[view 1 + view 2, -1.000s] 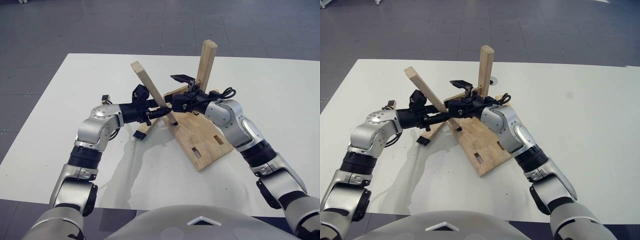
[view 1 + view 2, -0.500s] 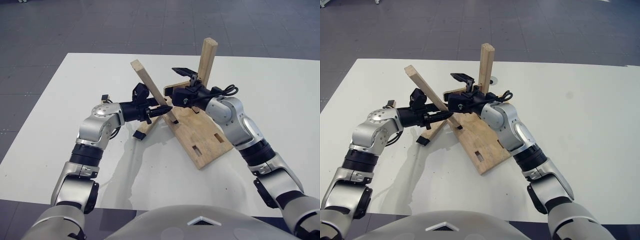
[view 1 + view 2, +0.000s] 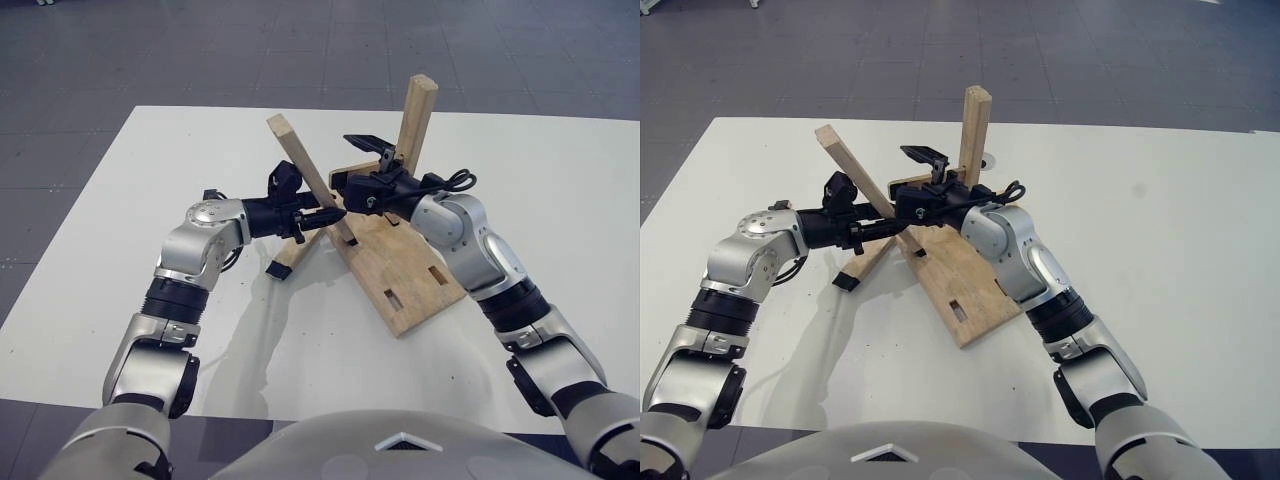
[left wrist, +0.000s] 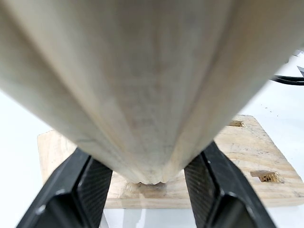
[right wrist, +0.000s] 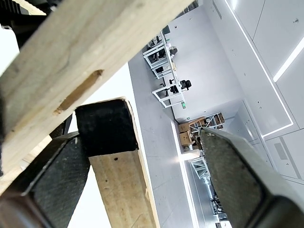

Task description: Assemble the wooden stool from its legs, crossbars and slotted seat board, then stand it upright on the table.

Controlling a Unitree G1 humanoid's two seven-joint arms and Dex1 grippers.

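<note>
The slotted seat board (image 3: pixel 405 285) lies tilted on the white table, its far edge raised. One wooden leg (image 3: pixel 416 118) stands up from it at the back. A second leg (image 3: pixel 298 160) slants up to the left, and my left gripper (image 3: pixel 334 214) is shut on its lower part; in the left wrist view this leg (image 4: pixel 142 85) sits between the black fingers (image 4: pixel 78 190). My right gripper (image 3: pixel 351 166) is open just right of that leg, above the board's raised edge. In the right wrist view a black-capped wooden piece (image 5: pixel 121 194) lies between its spread fingers (image 5: pixel 237 175).
Another wooden piece with a black end cap (image 3: pixel 279 270) slopes down to the table (image 3: pixel 110 300) left of the board. Bare table lies to the left, the right and the front. Dark floor lies beyond the far edge.
My left arm has moved a little and the slanted leg's top has shifted slightly right. The right gripper drew up and left towards that leg, then held still.
</note>
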